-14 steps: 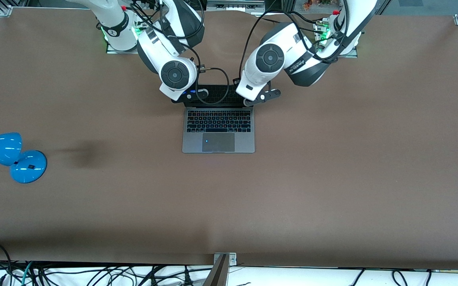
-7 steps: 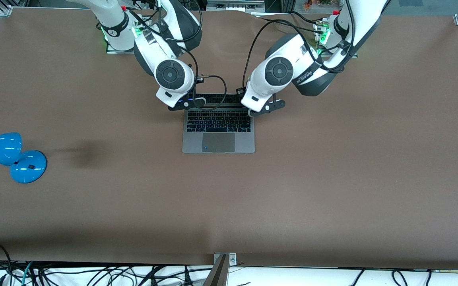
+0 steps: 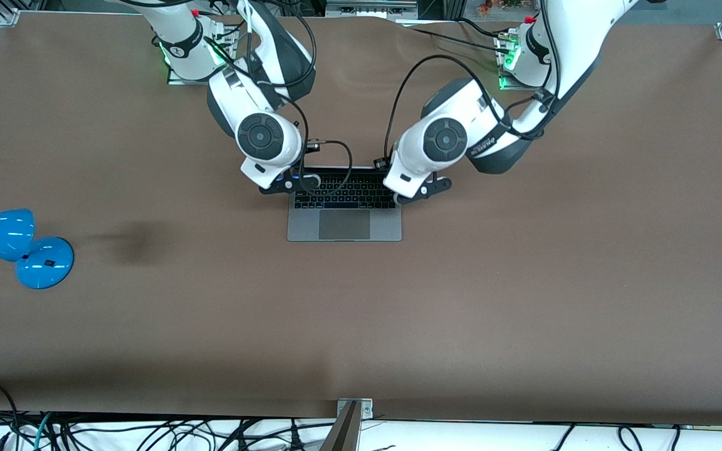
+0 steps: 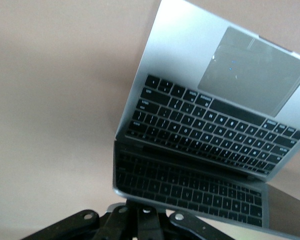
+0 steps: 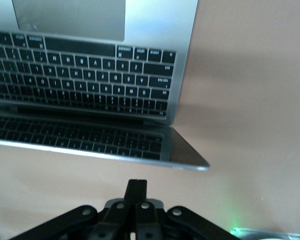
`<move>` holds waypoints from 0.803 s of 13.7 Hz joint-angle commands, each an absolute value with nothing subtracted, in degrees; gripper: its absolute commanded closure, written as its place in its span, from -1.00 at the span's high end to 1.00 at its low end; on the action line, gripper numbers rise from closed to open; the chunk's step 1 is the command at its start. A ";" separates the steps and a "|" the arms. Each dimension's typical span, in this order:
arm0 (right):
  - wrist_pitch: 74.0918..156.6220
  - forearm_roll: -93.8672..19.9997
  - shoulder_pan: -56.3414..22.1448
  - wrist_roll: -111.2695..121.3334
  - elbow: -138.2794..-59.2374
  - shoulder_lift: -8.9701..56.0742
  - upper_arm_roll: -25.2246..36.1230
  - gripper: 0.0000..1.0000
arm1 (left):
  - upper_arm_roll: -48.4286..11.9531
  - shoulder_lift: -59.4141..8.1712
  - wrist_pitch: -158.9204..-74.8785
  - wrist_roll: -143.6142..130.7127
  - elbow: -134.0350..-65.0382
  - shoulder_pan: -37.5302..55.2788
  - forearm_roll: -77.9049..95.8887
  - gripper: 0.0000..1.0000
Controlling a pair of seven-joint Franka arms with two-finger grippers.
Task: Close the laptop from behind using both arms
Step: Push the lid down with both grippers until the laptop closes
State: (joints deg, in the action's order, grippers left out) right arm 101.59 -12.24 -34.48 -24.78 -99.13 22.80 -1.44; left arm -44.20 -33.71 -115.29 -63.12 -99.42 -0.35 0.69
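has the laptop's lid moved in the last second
Yes. The slim grey metal laptop's lid has tipped down toward its trackpad, now standing nearly upright; its base stays put on the brown table.

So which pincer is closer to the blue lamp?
The right pincer. It is at the laptop edge toward the lamp; the left pincer is at the edge away from it.

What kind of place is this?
Probably a robotics lab: two white arms bolted to a brown table work on a laptop, with loose cables along the table's edge.
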 commanded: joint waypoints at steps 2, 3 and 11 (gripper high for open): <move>103.18 -10.64 -33.66 -25.31 -94.76 27.24 -1.76 -1.00 | -42.54 -38.22 -114.96 -62.58 -95.72 1.23 -1.23 -1.00; 103.18 -10.03 -33.58 -25.40 -94.22 27.77 -1.76 -1.00 | -42.45 -38.84 -114.96 -62.67 -95.63 1.32 -1.84 -1.00; 105.72 -8.97 -32.70 -25.31 -89.12 34.36 -1.32 -1.00 | -34.91 -43.94 -119.00 -63.19 -91.85 7.37 -4.48 -1.00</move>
